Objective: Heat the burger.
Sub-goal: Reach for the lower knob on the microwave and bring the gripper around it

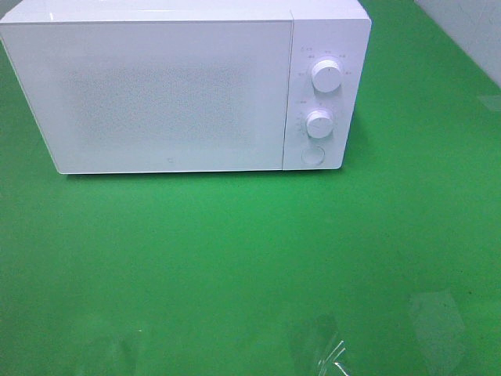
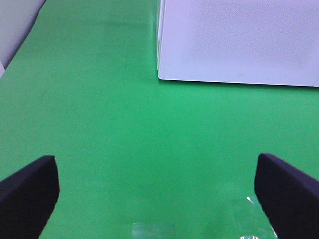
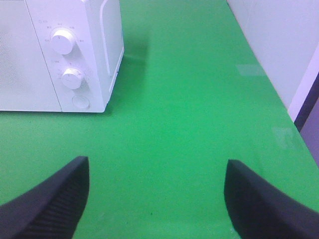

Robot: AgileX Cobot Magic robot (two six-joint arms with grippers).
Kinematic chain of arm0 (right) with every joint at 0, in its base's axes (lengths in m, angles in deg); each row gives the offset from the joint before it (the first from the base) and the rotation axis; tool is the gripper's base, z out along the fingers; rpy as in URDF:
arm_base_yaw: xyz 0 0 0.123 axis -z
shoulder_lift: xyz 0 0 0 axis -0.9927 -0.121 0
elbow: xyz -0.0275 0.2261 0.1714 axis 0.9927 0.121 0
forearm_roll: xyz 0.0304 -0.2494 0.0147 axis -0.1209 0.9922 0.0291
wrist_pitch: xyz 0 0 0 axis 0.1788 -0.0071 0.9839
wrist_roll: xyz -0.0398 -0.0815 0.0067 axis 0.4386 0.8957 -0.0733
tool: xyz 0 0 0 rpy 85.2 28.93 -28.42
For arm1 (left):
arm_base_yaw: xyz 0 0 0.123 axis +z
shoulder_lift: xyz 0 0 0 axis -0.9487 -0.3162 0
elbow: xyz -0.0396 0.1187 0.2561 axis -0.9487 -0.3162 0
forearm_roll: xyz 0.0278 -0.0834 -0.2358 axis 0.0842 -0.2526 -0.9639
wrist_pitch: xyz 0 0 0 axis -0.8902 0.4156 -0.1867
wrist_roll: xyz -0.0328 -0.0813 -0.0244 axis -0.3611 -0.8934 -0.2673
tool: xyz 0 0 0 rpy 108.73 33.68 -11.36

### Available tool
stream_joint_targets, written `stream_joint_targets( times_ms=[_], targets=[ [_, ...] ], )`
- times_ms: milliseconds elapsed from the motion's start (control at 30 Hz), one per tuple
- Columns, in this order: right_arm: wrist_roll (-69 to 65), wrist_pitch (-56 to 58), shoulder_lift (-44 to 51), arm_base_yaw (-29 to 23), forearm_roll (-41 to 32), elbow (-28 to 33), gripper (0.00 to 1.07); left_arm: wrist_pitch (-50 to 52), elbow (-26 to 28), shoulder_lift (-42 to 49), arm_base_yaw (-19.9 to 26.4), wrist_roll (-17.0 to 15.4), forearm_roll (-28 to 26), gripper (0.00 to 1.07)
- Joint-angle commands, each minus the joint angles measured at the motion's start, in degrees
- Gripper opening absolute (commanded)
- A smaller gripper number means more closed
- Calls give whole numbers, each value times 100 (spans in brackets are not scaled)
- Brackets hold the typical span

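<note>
The white microwave oven (image 1: 172,86) stands on the green bench (image 1: 235,266), toward 11 o'clock in the high view, and its frosted door (image 1: 149,94) is shut flush. On the control strip at the oven's 3 o'clock side are an upper knob (image 1: 326,75), a lower knob (image 1: 319,124) and, below them, a round button (image 1: 312,154).

The burger shows in none of the three views. The bench in front of the oven carries nothing like it, and the door is too cloudy to tell whether it lies inside.

The left hand (image 2: 158,194) is spread as wide as it goes and has hold of nothing, with only bare bench between its fingers. The right hand (image 3: 159,199) is also well open and empty, and it looks toward the knob side of the oven.

As to progress, either nothing has begun or the loading is over. With the door shut and both hands free, I judge that the dials remain to be set, but the pictures cannot settle this.
</note>
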Motion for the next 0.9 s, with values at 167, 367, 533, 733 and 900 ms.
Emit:
stream_joint_targets(
  times_ms=[167, 367, 533, 733, 900],
  targets=[
    [-11, -699, -498, 6, 11, 17, 75, 52, -17, 97, 0, 6, -11, 100],
    [-6, -1404, -1089, 6, 11, 246, 75, 52, -17, 97, 0, 6, -11, 100],
    [-6, -2183, -1644, 6, 40, 441, 75, 52, -17, 97, 0, 6, -11, 100],
    [-6, -2997, -2126, 6, 46, 659, 75, 52, -17, 97, 0, 6, -11, 100],
    [-11, -3971, -2802, 6, 29, 905, 75, 52, -17, 97, 0, 6, -11, 100]
  ],
)
